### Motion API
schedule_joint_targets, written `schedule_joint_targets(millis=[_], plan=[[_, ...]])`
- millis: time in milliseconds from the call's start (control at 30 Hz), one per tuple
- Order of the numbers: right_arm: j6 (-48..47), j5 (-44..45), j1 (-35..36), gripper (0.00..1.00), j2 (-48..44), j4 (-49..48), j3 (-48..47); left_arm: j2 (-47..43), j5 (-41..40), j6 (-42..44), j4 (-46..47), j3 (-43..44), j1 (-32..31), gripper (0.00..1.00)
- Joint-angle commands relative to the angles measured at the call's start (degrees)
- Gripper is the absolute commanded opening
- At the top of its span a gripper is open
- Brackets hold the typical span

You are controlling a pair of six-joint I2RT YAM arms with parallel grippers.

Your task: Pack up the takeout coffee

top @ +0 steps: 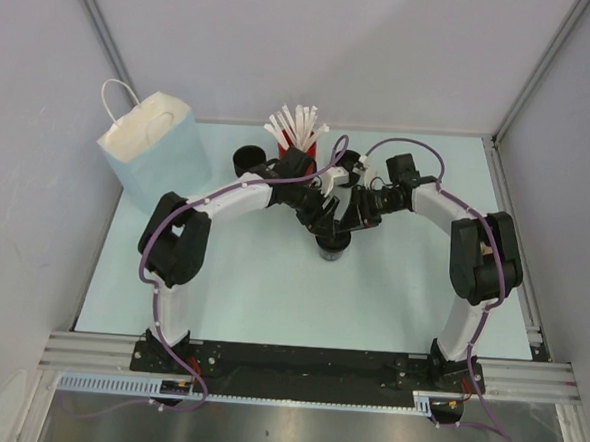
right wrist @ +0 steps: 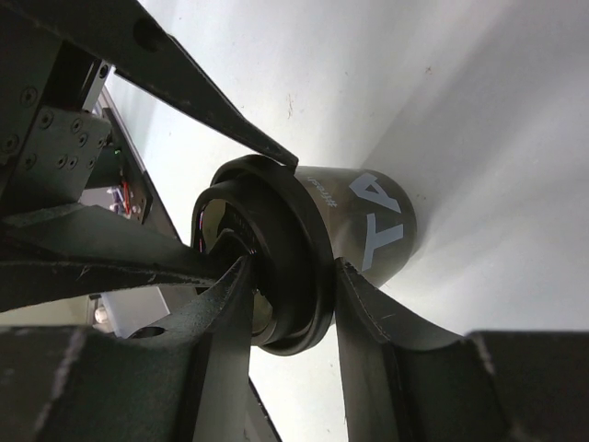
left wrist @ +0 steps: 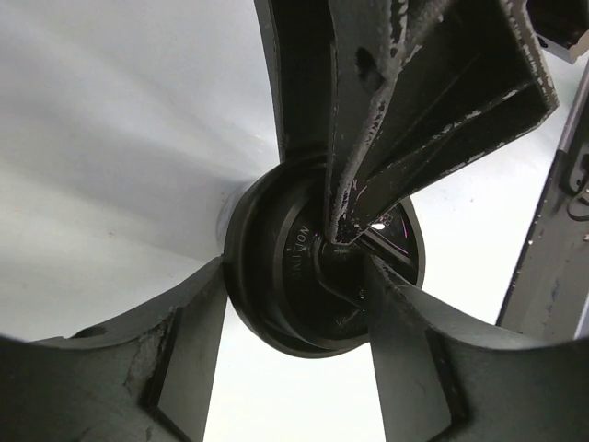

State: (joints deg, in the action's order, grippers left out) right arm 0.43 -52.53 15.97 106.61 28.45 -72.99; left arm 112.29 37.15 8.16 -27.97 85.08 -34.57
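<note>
Find the takeout coffee point(top: 331, 247) standing upright near the middle of the worktop point(top: 270, 300), directly beneath both wrists, in front of the red cup of white sticks point(top: 297, 129) and well apart from the pale blue paper bag point(top: 151, 152) at the far left. Judge the step in hand as taking hold of the cup for the lift toward that bag. Note the right fingers point(right wrist: 386, 318) set narrow on the lid's edge, one lying on the lid top, the other against the outer wall just under the rim, apparently touching on both sides. Note the left fingers point(left wrist: 175, 368) parted at the same lid, one tip at the rim, the other over the lid top; clamping or merely bracketing, impossible to tell from either wrist view. To do this well, settle on one firm hold before lifting: squeeze gently, enough to stop slipping yet not enough to dent the thin wall or pop the lid. Avoid pulling upward on the lid alone; keep a pad on the body below the rim. Ease the second pair of fingers straight off sideways, without nudging the cup or snagging the other pair. Lift vertically, keep the cup level, and carry it high enough to pass over the bag's top edge and handles before lowering.
</note>
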Motion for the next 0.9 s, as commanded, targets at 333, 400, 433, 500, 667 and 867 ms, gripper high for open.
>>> schedule_joint_targets(millis=[333, 400, 433, 500, 667, 867], plan=[[-3.9, 2.2, 1.8, 0.33, 2.0, 2.1, -1.8, 3.6, -7.1, 7.1, -6.6, 1.1, 3.1, 0.78], [-4.6, 2.6, 2.0, 0.33, 1.8, 2.4, -2.0, 3.0, -5.3, 7.1, -6.7, 1.3, 3.5, 0.78], [-4.8, 2.6, 2.1, 0.33, 1.8, 2.6, -2.0, 2.6, -3.5, 7.0, -6.7, 1.4, 3.6, 0.79], [-5.2, 2.8, 2.3, 0.33, 1.7, 2.8, -2.3, 2.3, -1.9, 6.9, -6.6, 1.8, 4.1, 0.79], [-6.5, 3.2, 2.5, 0.33, 2.0, 3.4, -2.9, 1.9, 4.9, 6.2, -6.2, 1.9, 4.5, 0.8], [-6.7, 4.6, 2.4, 0.33, 2.4, 3.4, -3.2, 1.4, 8.4, 5.9, -5.1, 1.1, 4.5, 0.8]])
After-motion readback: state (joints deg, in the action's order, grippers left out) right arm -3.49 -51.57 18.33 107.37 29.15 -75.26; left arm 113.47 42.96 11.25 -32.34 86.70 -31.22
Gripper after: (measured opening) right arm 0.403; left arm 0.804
